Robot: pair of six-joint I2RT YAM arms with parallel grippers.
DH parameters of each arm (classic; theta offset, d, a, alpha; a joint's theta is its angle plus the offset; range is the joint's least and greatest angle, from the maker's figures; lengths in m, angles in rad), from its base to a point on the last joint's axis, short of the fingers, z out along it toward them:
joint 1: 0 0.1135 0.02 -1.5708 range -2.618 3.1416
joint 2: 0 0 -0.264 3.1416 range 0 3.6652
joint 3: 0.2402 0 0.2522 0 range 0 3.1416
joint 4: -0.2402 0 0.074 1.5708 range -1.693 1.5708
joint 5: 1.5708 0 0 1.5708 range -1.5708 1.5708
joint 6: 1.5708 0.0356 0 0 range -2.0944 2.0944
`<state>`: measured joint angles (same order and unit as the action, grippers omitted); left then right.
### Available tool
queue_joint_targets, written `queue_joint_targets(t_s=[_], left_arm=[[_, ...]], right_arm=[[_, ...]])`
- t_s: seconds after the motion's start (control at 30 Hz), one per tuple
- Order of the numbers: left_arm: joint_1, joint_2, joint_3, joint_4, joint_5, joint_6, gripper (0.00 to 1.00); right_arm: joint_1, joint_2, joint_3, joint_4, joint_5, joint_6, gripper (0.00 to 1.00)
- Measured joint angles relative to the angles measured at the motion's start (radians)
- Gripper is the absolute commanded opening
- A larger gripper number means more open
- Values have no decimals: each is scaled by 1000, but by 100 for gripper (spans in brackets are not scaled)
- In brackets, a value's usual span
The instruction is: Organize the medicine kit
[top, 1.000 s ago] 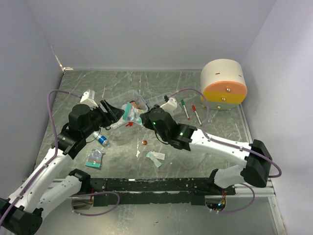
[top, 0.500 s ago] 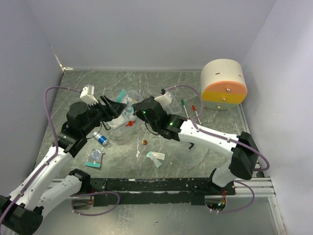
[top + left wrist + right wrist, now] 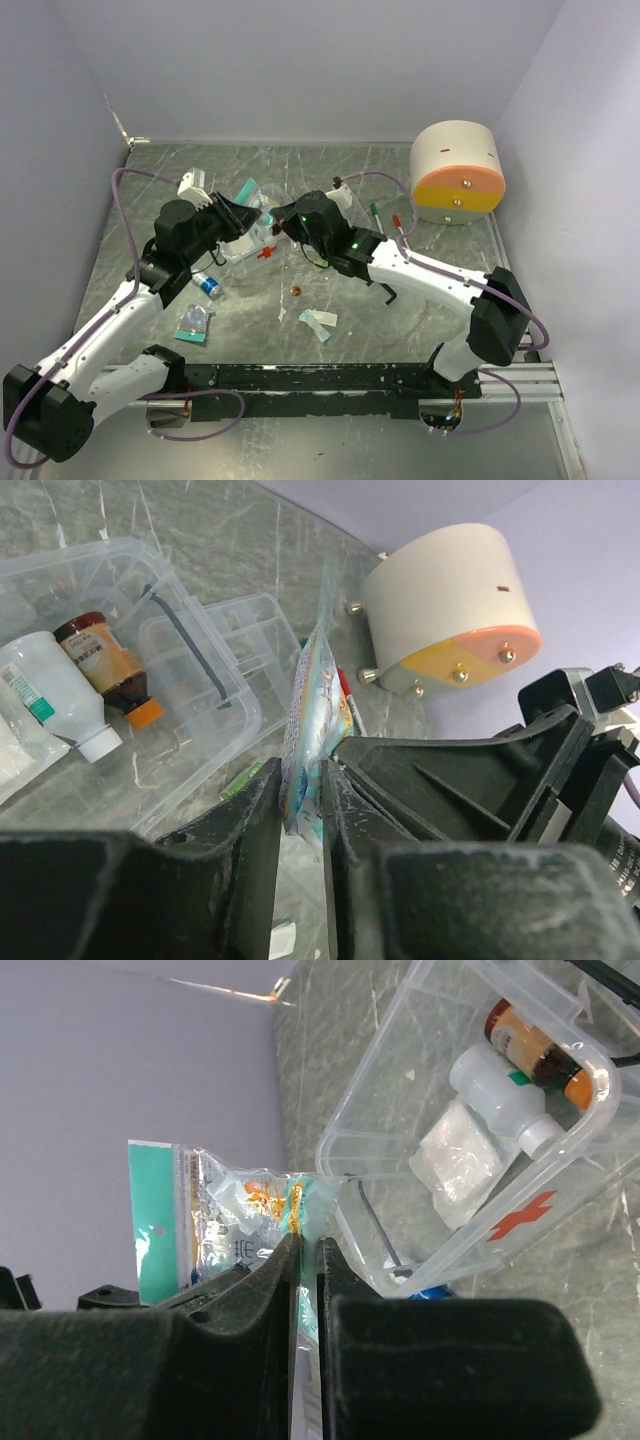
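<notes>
Left gripper [image 3: 302, 780] and right gripper [image 3: 307, 1250] both clamp one sachet [image 3: 215, 1210] at the medicine kit's [image 3: 520, 1215] far side. A tug from either could tear it.

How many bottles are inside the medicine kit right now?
2. An amber bottle with an orange cap lies in a corner of the medicine kit. A white bottle lies right beside it. The white pouch next to them may hide something smaller.

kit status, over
Left pincer and right pincer both shut on packet. Kit open, bottles inside. Path to kit looks clear.
</notes>
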<state>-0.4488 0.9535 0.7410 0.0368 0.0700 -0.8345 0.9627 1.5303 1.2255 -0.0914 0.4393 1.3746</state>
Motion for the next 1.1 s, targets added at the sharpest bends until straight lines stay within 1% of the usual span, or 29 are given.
queue_joint_targets(t_s=[0.03,0.07,0.1,0.13,0.2,0.27,0.4,0.53,0.7,0.8,0.9,1.1], left_arm=[[0,11,1,3,0,3,21],[0,21,2,3,1,8,18],[0,28,4,2,1,13,17],[-2,38,6,-3,1,24,16],[-3,51,20,-32,-11,48,16],[-2,69,56,-84,-26,82,15],[15,134,175,-219,-38,167,16],[75,259,296,-376,15,256,15],[138,425,348,-526,48,330,16],[150,483,359,-595,47,355,16],[150,534,406,-635,43,366,16],[150,624,477,-644,19,364,17]], right_arm=[[-8,0,-9,7,-14,1,9],[-18,0,-21,14,-32,2,20],[-26,0,-29,19,-45,3,33],[-35,0,-41,24,-64,0,42],[-50,0,-56,28,-84,-5,52],[-67,-4,-80,36,-99,-32,57],[-102,-43,-144,43,-145,-134,58],[-137,-105,-189,48,-211,-243,58],[-144,-195,-265,63,-251,-316,58],[-143,-224,-306,62,-257,-335,58],[-143,-228,-322,48,-256,-343,58],[-143,-228,-336,35,-252,-344,57]])
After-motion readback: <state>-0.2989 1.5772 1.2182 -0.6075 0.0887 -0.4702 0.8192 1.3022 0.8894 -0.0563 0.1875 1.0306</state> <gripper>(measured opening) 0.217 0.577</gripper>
